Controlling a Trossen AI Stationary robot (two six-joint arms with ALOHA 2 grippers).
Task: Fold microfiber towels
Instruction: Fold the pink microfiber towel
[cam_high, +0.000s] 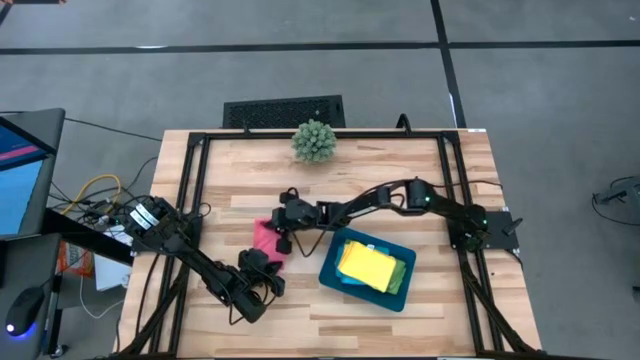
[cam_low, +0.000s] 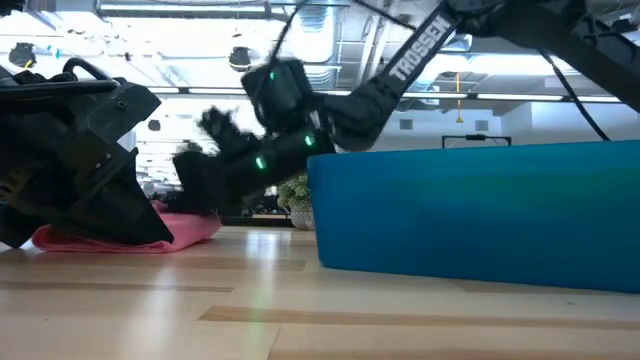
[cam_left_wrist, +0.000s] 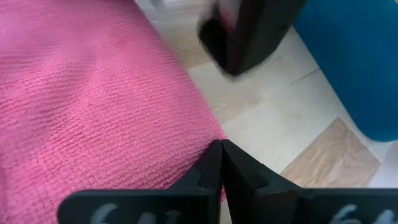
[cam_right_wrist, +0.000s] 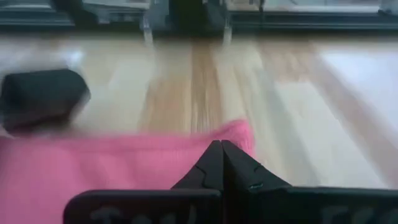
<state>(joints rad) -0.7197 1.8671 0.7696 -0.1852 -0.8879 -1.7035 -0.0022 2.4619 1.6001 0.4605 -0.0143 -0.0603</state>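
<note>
The hot pink towel (cam_high: 263, 237) lies on the wooden table, left of the teal tray (cam_high: 332, 277); it also shows in the low view (cam_low: 195, 230). My left gripper (cam_high: 264, 257) is shut at the towel's near edge (cam_left_wrist: 186, 155). My right gripper (cam_high: 283, 236) is shut at the towel's right side, by a corner (cam_right_wrist: 244, 130). In the tray a yellow towel (cam_high: 364, 264) lies on top of a lime green one (cam_high: 399, 276). My left gripper's shut fingertips (cam_left_wrist: 214, 155) sit at the pink towel's edge, slanting down from the near left; whether cloth is between them I cannot tell. The towel does not lie flat. My right gripper's shut fingertips (cam_right_wrist: 217, 152) lie low over the towel beside its corner, coming from the right; whether they touch I cannot tell.
The teal tray (cam_low: 470, 210) stands close to the right of both grippers. A spiky green ball plant (cam_high: 314, 141) sits at the table's far edge. Bare wood lies to the far and near left of the towel.
</note>
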